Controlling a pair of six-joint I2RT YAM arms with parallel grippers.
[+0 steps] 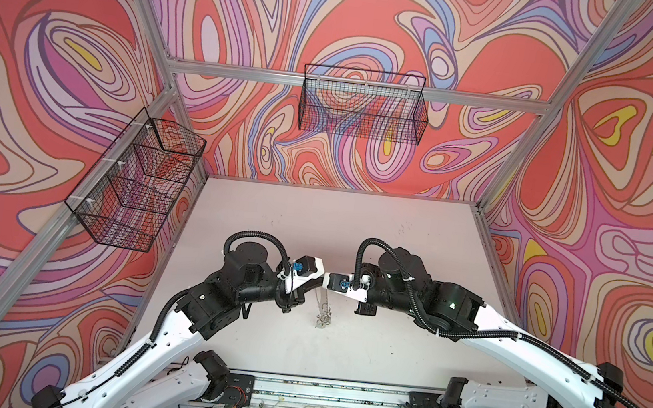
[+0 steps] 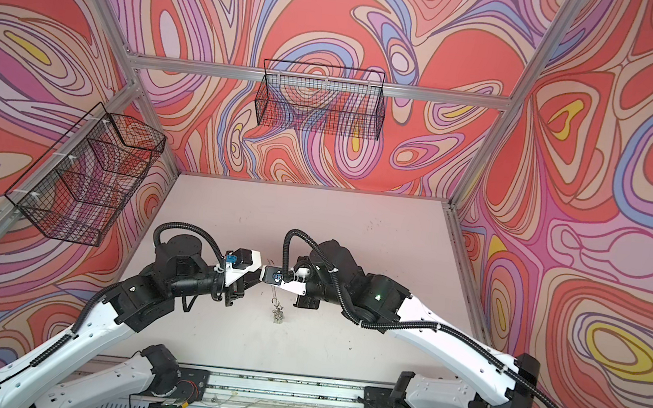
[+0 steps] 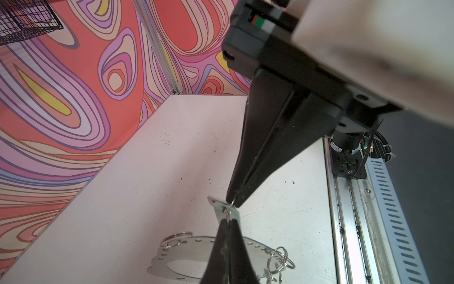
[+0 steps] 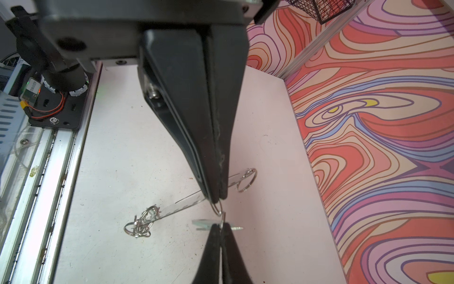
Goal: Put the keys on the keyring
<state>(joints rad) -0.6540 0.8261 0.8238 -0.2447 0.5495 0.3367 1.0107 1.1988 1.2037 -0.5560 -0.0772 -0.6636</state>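
Observation:
My two grippers meet tip to tip above the middle of the table, in both top views: left gripper (image 1: 319,288) (image 2: 267,283), right gripper (image 1: 325,289) (image 2: 273,285). Both are shut on one small wire ring (image 3: 228,213) (image 4: 218,209). My left gripper (image 3: 228,220) (image 4: 216,196) pinches one side and my right gripper (image 4: 222,225) (image 3: 233,200) the other. A key (image 4: 202,222) (image 3: 218,209) with a pale head sits across that ring. Below them is the keyring (image 3: 196,248) (image 4: 181,205), edge-on in the right wrist view, with more keys (image 1: 322,321) (image 2: 277,316) (image 4: 142,221) bunched at its near end.
Two black wire baskets hang on the walls, one at the back (image 1: 363,104) and one on the left (image 1: 136,183). A metal rail (image 1: 336,394) carrying the arm bases runs along the table's front edge. Patterned walls close in the white table (image 1: 404,348) on three sides.

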